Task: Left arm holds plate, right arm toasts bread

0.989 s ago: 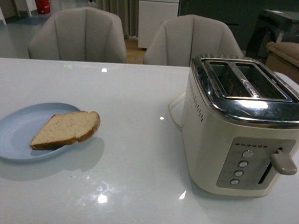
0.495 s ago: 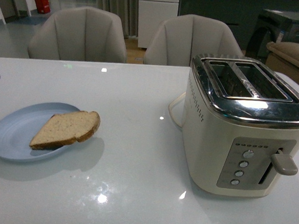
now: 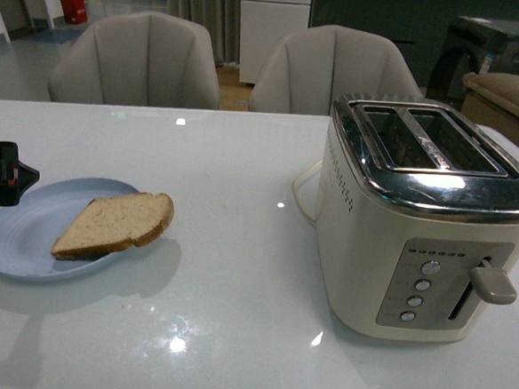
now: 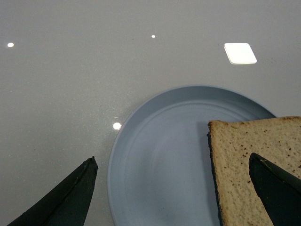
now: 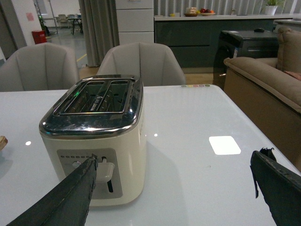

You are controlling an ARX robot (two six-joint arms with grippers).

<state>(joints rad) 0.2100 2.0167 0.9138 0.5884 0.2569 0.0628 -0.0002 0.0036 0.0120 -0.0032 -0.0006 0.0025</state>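
- This is a home-style kitchen and dining room, open to a lounge.
- A glossy white bench point(image 3: 226, 157) serves as the dining table, with two padded grey chairs point(image 3: 135, 61) on its far side.
- On it stand a cream two-slot toaster point(image 3: 418, 223) and a pale blue plate point(image 3: 11, 239) of bread point(image 3: 115, 224).
- Behind are a dark counter point(image 5: 207, 33) carrying a fruit bowl point(image 5: 206, 10), long curtains point(image 5: 96, 28) and a beige sofa point(image 5: 263, 80).
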